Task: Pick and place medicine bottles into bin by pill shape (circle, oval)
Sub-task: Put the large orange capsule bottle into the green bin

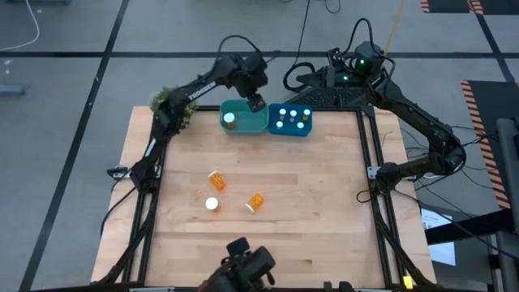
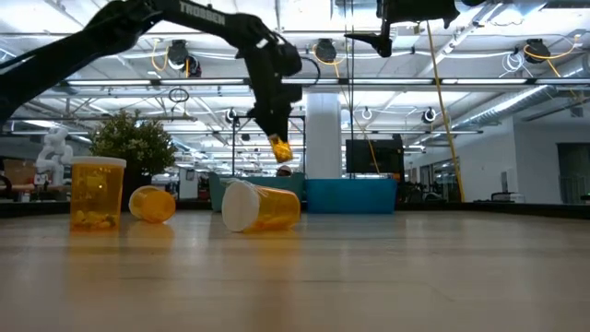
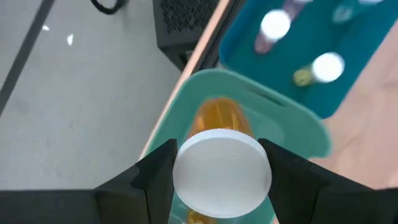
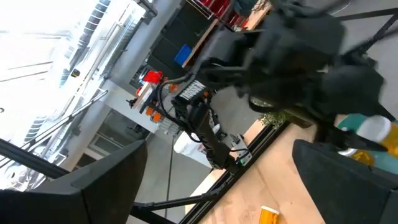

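1. Left gripper (image 3: 217, 180) is clamping a bottle (image 3: 222, 163) between its two dark fingers (image 3: 158, 171), which are pressing on the round, smooth white cap while the translucent orange body is pointing away from the wrist camera.
2. In the low view that held bottle (image 2: 280, 148) is hanging tilted in the air, clear of the table, over the tubs.
3. From above, the left gripper (image 1: 256, 102) is sitting over the green tub (image 1: 243, 126), at its corner next to the blue tub (image 1: 290, 130).
4. Nearest on the pale wooden table (image 1: 324, 203), three bottles are waiting: one (image 1: 212, 203) is showing its white cap upward, and two, (image 1: 216, 179) and (image 1: 255, 202), are lying on their sides, all near one another but apart.
5. In the low view one loose bottle (image 2: 96, 192) is standing upright with yellowish pills at its bottom, and another (image 2: 261, 206) is lying with its cap toward the camera.
6. Farther back, the rounded green tub is holding one capped bottle (image 1: 229, 119); the blue tub just beside it is holding several white-capped bottles (image 1: 293, 118).
7. Right gripper (image 4: 217, 180) is waiting beyond the table's far edge, its fingers spread wide with nothing between them.
8. A leafy plant (image 1: 169, 101) is sitting at the far left corner.
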Controlling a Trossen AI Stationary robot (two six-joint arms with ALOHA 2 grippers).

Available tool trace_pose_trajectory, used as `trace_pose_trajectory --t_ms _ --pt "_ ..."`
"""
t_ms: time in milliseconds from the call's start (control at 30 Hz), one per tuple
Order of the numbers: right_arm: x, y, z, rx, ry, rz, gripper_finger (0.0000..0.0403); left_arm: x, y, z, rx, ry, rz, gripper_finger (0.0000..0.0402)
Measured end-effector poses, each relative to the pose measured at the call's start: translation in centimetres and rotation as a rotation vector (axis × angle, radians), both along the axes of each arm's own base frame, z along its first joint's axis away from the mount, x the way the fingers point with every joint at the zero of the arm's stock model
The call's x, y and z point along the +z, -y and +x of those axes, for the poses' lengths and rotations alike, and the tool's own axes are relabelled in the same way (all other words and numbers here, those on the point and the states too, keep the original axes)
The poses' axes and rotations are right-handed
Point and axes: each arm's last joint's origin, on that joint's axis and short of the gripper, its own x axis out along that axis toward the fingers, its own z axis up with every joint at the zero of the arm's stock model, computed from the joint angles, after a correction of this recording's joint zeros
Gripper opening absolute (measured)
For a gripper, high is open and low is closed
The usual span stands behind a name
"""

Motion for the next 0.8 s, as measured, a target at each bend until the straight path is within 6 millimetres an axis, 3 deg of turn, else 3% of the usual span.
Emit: trace_pose_trajectory --t_ms 433,800 --pt "-0.1 0.0 0.0 -0.002 -0.006 -0.012 0.0393 -7.1 -1.2 2.2 -0.045 -0.132 -0.065 0.0209" --pt "-0.1 0.3 -0.3 -0.016 -0.01 -0.007 0.0393 -8.1 -0.9 3.2 -0.076 -0.105 -0.041 0.0209"
